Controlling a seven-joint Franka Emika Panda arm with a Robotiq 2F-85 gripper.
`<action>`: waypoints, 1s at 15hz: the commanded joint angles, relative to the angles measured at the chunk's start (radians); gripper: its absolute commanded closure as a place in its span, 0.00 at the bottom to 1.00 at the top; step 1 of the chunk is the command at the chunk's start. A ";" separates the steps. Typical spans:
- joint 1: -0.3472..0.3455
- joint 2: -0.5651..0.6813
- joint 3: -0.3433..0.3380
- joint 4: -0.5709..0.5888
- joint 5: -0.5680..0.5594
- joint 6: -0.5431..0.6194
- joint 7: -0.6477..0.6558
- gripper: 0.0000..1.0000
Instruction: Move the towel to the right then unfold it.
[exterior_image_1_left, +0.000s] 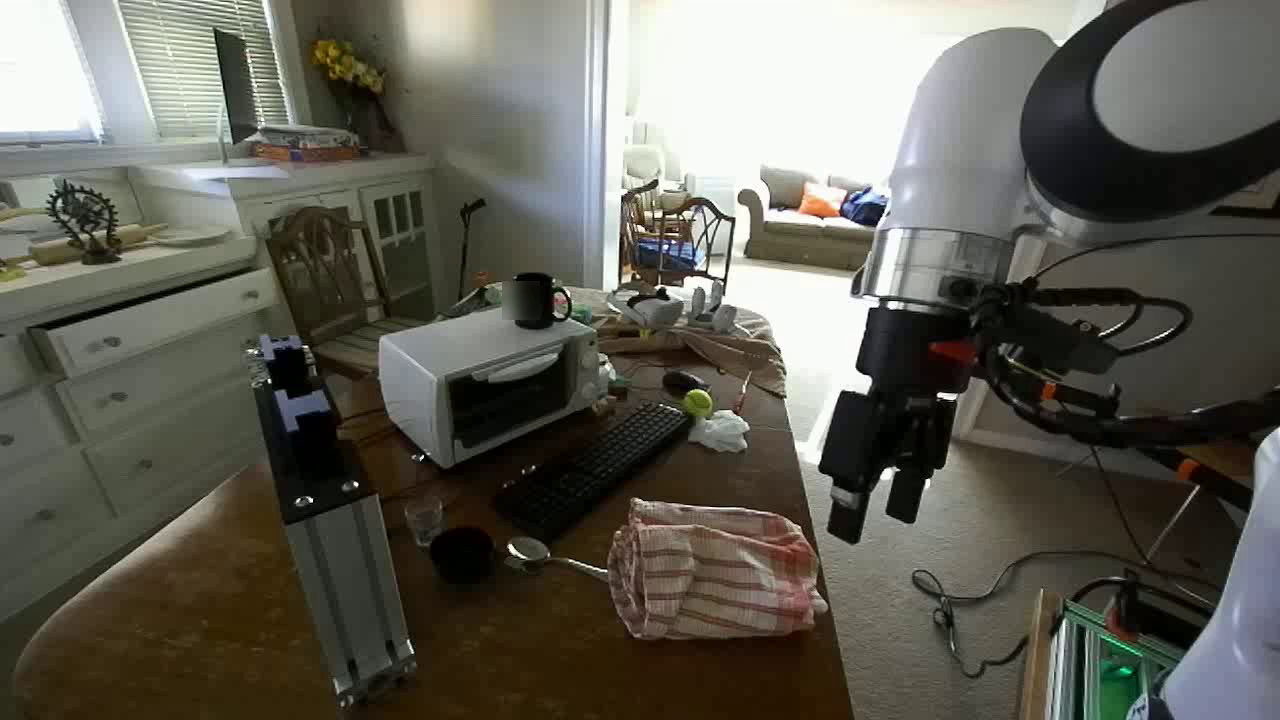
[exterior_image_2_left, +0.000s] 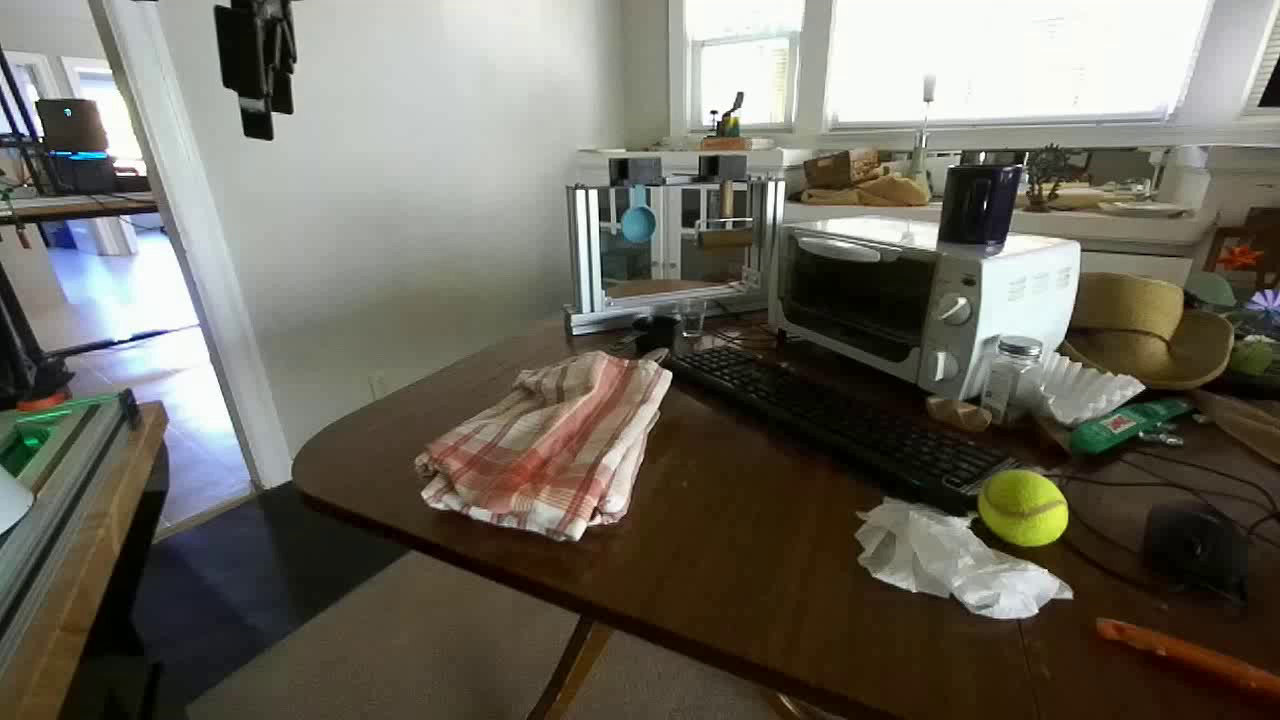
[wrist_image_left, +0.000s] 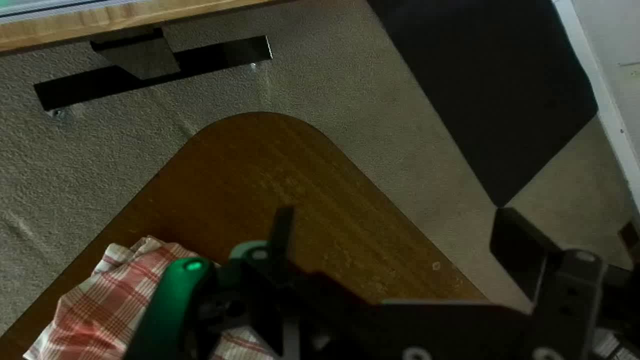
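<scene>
Held the gripper aloft with jaws parted, and probably had to drop toward the wrist view's lower left for the towel folded on the table, near its edge.

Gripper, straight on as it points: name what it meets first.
Probably the gripper meets the table, near its rounded corner. Depth is unclear and the edge runs close to that line, so carpet is possible.
</scene>
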 joint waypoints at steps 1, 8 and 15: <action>-0.021 0.001 0.018 -0.004 0.012 -0.008 -0.011 0.00; -0.025 0.064 0.004 -0.012 -0.005 0.073 -0.088 0.00; -0.041 0.367 -0.045 0.001 -0.089 0.482 -0.371 0.00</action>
